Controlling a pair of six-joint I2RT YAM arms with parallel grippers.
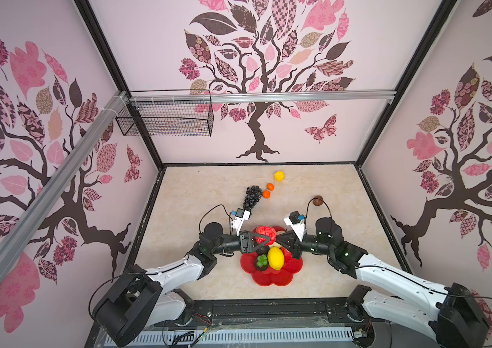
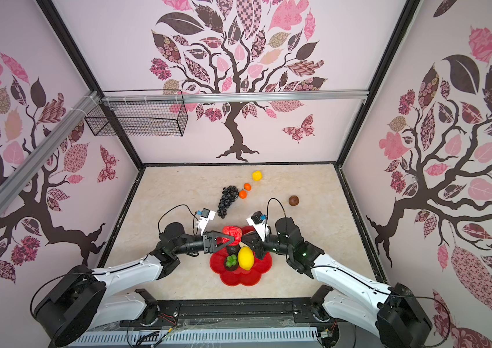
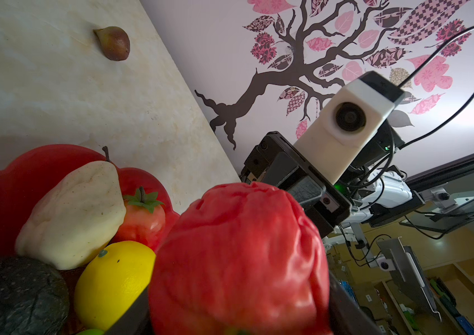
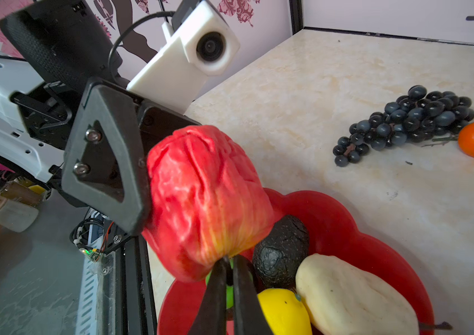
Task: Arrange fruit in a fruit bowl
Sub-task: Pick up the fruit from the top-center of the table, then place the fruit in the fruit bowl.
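Top view: left gripper clamped on the red apple, held over the far side of the red fruit bowl. Left wrist: cream pear, tomato and lemon crowd the bowl below, so we would lower slowly into a free gap. Right wrist: right gripper, jaws together at the apple's underside; we cannot tell whether they pinch anything.
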